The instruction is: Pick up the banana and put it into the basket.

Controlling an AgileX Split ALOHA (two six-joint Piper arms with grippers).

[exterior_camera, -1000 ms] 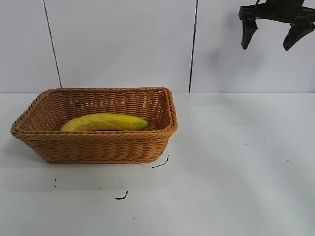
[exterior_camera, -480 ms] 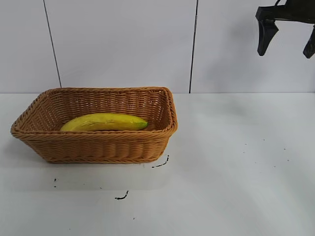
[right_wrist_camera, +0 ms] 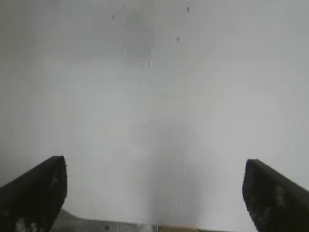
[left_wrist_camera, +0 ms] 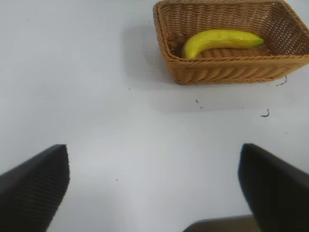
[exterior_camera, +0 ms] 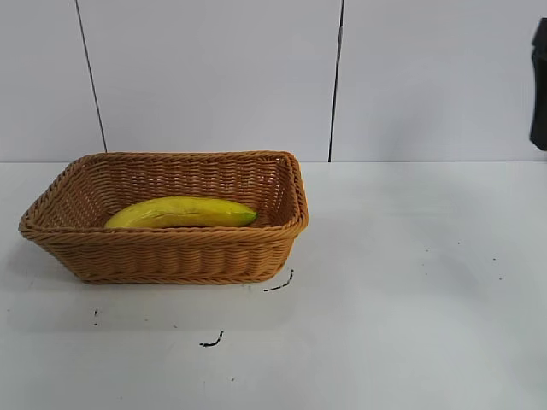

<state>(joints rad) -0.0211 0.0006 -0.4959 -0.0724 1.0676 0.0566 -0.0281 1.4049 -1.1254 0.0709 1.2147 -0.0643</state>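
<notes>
From outside, the banana [exterior_camera: 182,212] lies in the basket [exterior_camera: 162,252], well apart from the right gripper [exterior_camera: 539,85], a dark sliver at the frame's edge.

The left gripper [left_wrist_camera: 154,188] hangs wide, empty, banana and basket well beyond its fingertips.

The right gripper's fingers [right_wrist_camera: 34,193] spread wide over the bare table [right_wrist_camera: 154,96].

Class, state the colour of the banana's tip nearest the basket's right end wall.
Greenish; the banana is otherwise yellow. It shows best in the exterior view, inside the basket.
</notes>
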